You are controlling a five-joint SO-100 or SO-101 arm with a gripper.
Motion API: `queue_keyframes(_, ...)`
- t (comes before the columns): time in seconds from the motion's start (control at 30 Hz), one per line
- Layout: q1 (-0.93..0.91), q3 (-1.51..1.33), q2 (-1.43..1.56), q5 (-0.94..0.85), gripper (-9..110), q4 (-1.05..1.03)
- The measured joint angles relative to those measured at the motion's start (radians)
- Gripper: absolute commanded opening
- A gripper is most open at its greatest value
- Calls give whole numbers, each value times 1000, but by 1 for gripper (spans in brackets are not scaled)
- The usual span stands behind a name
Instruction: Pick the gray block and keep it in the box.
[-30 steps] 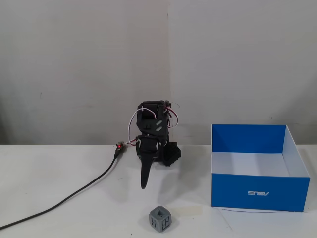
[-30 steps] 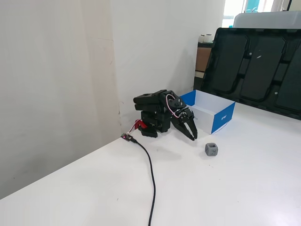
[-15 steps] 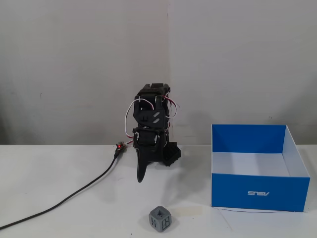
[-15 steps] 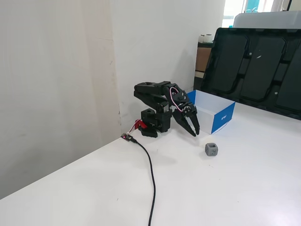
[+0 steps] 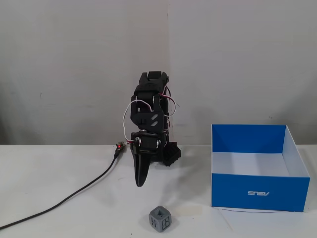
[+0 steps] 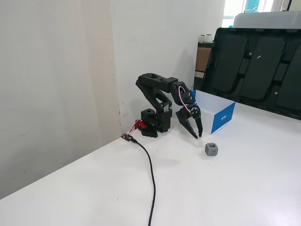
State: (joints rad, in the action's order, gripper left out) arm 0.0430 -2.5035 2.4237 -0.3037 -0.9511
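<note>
Plainly, the gray block (image 5: 160, 219) is a small dark-gray plastic cube with a recessed square opening in each face that shows, its corners slightly chamfered; it sits on the white desk (image 5: 59, 173) near the front edge in the head-on fixed view, apart from everything else; in the side fixed view the block (image 6: 211, 149) lies on the bare desk (image 6: 225, 188), a little in front of the box (image 6: 221, 117); the box (image 5: 260, 192) is a square open-topped cardboard thing, bright blue outside with a small white logo, smooth white inside, standing toward the right edge of the desk in the head-on view; the gripper (image 6: 195, 134) hangs above the desk with its two dark pointed fingers aimed downward and a narrow gap between them, grasping nothing, near the block but not touching it; in the head-on view the gripper (image 5: 139, 182) reads as one tapering black blade; the arm is matte black plastic with thin white and red wires looped along it; a black cable (image 5: 74, 196) snakes off toward the left edge.
</note>
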Motion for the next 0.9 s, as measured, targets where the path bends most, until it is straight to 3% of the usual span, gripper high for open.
queue_keyframes(0.1, 0, 49, -95, -32, 7, 15)
queue_keyframes(0.53, 5, 221, -474, -48, 12, 40)
queue_keyframes(0.9, 71, 239, -503, -38, 19, 40)
